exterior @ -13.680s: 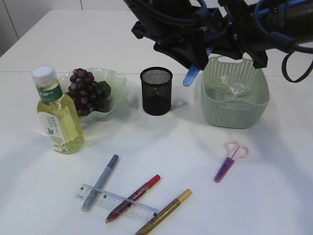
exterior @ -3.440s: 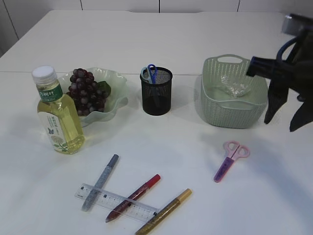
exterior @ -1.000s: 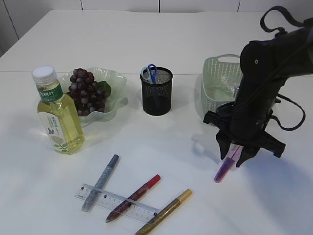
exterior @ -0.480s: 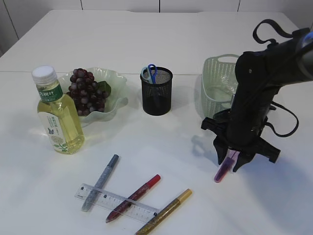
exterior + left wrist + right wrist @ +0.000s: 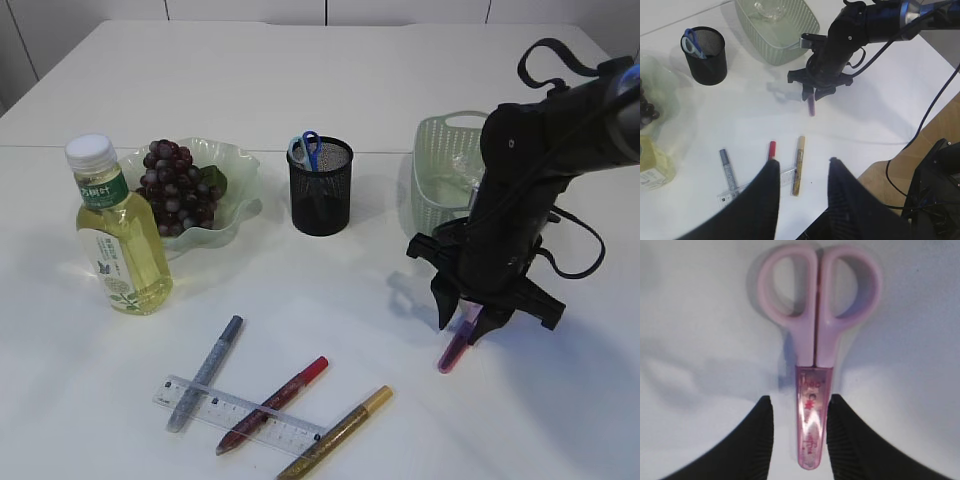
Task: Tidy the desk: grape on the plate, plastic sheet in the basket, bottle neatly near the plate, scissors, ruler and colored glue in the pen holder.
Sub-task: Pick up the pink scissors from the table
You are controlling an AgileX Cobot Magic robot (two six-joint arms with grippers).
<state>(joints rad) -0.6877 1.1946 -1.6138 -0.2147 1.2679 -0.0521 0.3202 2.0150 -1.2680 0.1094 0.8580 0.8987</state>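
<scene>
The right gripper (image 5: 799,435) is positioned low over the pink scissors (image 5: 815,335), its two black fingers (image 5: 759,440) parted and straddling the transparent pink blade sheath. A narrow gap shows only on the left side of the sheath, so no grip on it is evident. The scissors lie flat on the white table (image 5: 330,70), handle loops pointing away from the fingers. In the exterior view the right arm (image 5: 520,200) covers the handles; only the sheath tip protrudes below the gripper.

The left gripper (image 5: 802,192) hangs high above the near table edge, jaws partly open and empty. Beyond that edge, a wooden-toned floor (image 5: 890,175) and black cables are visible.

The table surface is plain white with a seam running across it.

Containers:
- The green woven basket (image 5: 435,180), behind the right arm, holds a crumpled clear plastic sheet (image 5: 765,9).
- The black mesh pen holder (image 5: 320,186), at centre, contains blue-handled scissors (image 5: 305,148).
- The pale green ruffled plate (image 5: 235,190), at left, holds a bunch of dark grapes (image 5: 175,185).
- The bottle (image 5: 115,235) of yellow liquid, white-capped, stands upright just in front of the plate.

Near the front edge, a clear ruler (image 5: 240,412) lies on top of a blue-grey glitter glue pen (image 5: 205,372) and a red one (image 5: 275,402); a gold one (image 5: 338,432) lies just beside them.
</scene>
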